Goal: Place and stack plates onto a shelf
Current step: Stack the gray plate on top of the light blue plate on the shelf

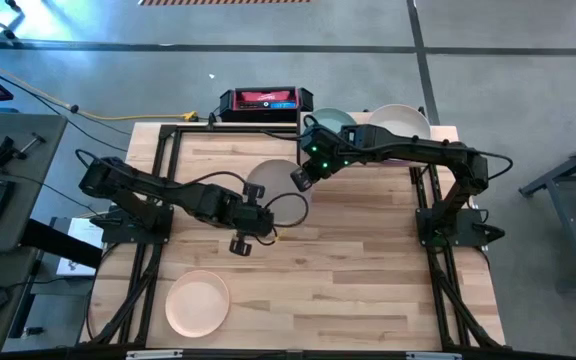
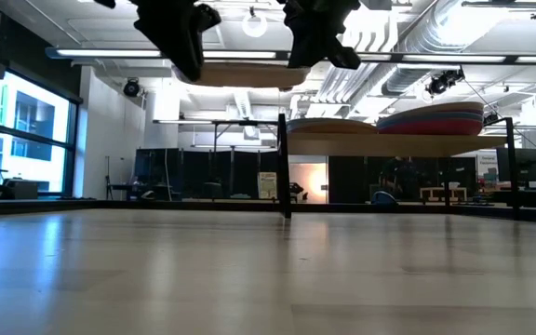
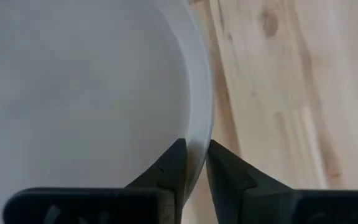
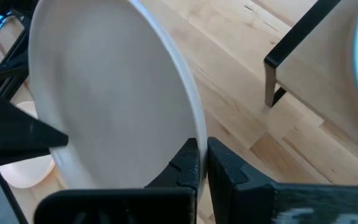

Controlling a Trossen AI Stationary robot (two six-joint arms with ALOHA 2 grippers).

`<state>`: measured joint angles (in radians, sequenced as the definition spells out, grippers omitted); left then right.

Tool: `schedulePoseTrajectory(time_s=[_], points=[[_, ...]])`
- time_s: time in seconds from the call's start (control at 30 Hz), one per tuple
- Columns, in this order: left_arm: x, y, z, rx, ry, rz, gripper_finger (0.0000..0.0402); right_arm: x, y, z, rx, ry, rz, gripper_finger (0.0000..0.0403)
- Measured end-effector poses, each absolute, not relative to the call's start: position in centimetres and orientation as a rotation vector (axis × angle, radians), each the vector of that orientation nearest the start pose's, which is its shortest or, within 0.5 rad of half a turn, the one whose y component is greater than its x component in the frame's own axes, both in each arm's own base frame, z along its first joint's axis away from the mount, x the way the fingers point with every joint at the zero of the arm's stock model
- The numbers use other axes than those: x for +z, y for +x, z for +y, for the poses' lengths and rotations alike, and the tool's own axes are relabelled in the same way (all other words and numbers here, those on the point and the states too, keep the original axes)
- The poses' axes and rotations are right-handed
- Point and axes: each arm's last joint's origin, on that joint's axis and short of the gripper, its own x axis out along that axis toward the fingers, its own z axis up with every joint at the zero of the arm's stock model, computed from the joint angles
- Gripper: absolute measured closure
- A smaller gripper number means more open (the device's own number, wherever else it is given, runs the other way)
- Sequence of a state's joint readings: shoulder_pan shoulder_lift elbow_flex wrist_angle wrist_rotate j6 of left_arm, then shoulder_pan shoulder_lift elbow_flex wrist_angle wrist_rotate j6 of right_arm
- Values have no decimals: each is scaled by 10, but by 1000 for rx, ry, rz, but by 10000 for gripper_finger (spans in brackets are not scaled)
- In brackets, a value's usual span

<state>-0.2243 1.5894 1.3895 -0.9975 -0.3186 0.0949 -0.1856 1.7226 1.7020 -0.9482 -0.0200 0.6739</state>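
Note:
A pale grey plate (image 1: 273, 190) (image 2: 245, 74) hangs level above the middle of the table, held between my two grippers. My left gripper (image 1: 264, 216) (image 3: 195, 163) is at its near-left rim and my right gripper (image 1: 299, 179) (image 4: 202, 155) at its far-right rim, both shut on it. The shelf (image 1: 446, 132) (image 2: 389, 141) stands at the far right and carries two stacks of plates, one topped by a teal plate (image 1: 333, 120) and one by a cream plate (image 1: 398, 118). A peach plate (image 1: 198, 303) lies flat on the table near the front left. My left gripper has the plate's rim (image 3: 199, 140) between its two fingers, one finger over the plate's inner face and one outside. The fingers slant down from the table's left. The plate is clear of the table. My right gripper pinches the opposite rim (image 4: 194, 127) between its two nearly closed fingers, slanting down from the far right. The plate hangs level and clear of the table.
The shelf's black post (image 4: 269, 81) stands close beyond the right gripper. A red and black box (image 1: 265, 100) sits at the far edge. Black frame bars (image 1: 163, 180) run along both sides of the wooden tabletop (image 1: 348, 270).

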Motion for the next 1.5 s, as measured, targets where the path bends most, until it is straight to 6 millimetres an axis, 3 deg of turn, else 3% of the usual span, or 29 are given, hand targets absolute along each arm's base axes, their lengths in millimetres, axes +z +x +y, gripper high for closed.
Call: schedulePoseTrajectory(time_s=[0.13, 0.4, 0.93, 1.27, 1.5], points=[[286, 308, -53, 34, 291, 1187, 317, 340, 355, -66, -472, 721, 880, 403], [289, 310, -52, 68, 234, 1161, 261, 339, 353, -72, -495, 731, 879, 403], [324, 314, -63, 141, 291, 1032, 254, 338, 343, -90, -542, 725, 924, 402], [330, 308, -62, 239, 273, 1047, 254, 373, 303, -128, -619, 733, 893, 402], [329, 308, -62, 291, 230, 1036, 254, 383, 275, -167, -679, 756, 908, 403]])
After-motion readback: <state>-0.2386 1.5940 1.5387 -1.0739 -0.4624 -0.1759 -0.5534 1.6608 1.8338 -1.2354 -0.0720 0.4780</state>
